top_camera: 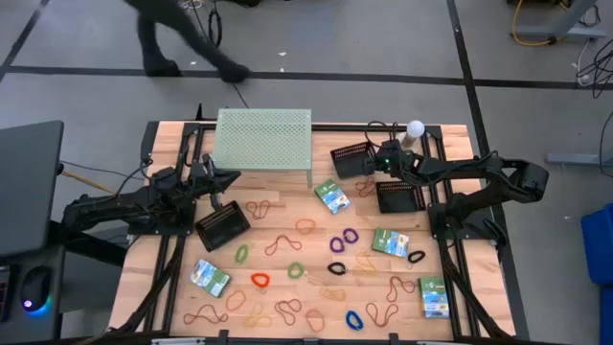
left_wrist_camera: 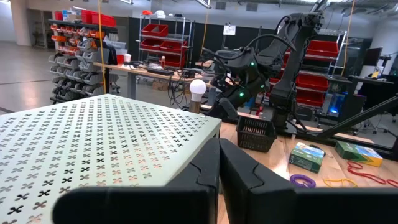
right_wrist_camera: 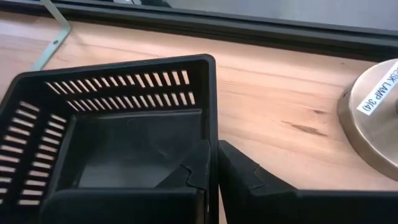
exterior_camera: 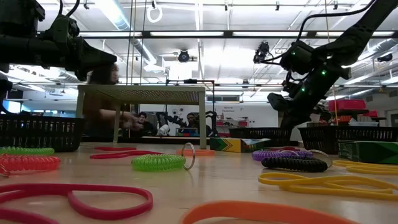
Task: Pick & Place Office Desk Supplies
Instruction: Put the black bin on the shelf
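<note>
One label was readable from my seat: the metal lamp base (right_wrist_camera: 373, 118) carried a sticker reading "DESK LAMP 3(4)", just beside a black mesh tray (right_wrist_camera: 112, 124). I saw my right gripper (right_wrist_camera: 214, 163) closed on that tray's rim, its fingers drawn narrow with the tray wall between them. My left gripper (left_wrist_camera: 219, 167) hung pinched together at the edge of the pale-green perforated shelf (left_wrist_camera: 93, 143), empty. The rubber bands (top_camera: 305, 226) and the green-white-blue packets (top_camera: 331, 196) lay scattered on the table (top_camera: 163, 278), well apart from both grippers. Packet print was unreadable.
</note>
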Controlling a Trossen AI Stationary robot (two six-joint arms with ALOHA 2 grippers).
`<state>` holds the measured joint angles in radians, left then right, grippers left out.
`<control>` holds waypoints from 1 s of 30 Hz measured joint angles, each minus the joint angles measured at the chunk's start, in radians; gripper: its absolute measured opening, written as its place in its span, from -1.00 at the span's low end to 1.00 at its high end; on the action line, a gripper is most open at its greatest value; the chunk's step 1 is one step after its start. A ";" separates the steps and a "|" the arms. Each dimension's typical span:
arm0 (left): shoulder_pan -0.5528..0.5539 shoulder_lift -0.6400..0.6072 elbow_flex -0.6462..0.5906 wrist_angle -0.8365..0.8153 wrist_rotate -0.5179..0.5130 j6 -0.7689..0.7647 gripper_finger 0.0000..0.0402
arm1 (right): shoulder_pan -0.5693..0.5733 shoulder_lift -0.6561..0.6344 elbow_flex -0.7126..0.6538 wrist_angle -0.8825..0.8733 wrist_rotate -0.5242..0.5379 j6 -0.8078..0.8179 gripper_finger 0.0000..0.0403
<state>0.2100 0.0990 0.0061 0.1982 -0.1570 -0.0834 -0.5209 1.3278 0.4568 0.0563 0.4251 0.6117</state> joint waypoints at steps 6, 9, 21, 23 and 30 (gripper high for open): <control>0.000 0.000 0.000 0.000 0.000 0.000 -0.95 | 0.003 0.000 0.000 0.000 0.001 -0.007 -0.87; 0.000 0.000 0.000 0.000 0.000 0.000 -0.95 | 0.003 -0.002 0.000 0.000 0.004 -0.007 -0.88; 0.000 0.000 0.000 -0.001 0.000 0.001 -0.95 | 0.028 -0.103 0.000 0.031 0.023 -0.045 -0.88; 0.000 0.000 0.000 -0.001 0.000 0.001 -0.95 | 0.038 -0.132 0.000 0.034 0.026 -0.046 -0.88; 0.000 0.000 0.000 -0.001 0.000 0.001 -0.95 | 0.067 -0.224 0.021 0.013 0.046 -0.075 -0.88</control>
<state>0.2100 0.0990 0.0060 0.1974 -0.1570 -0.0826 -0.4541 1.1039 0.4773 0.0698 0.4707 0.5372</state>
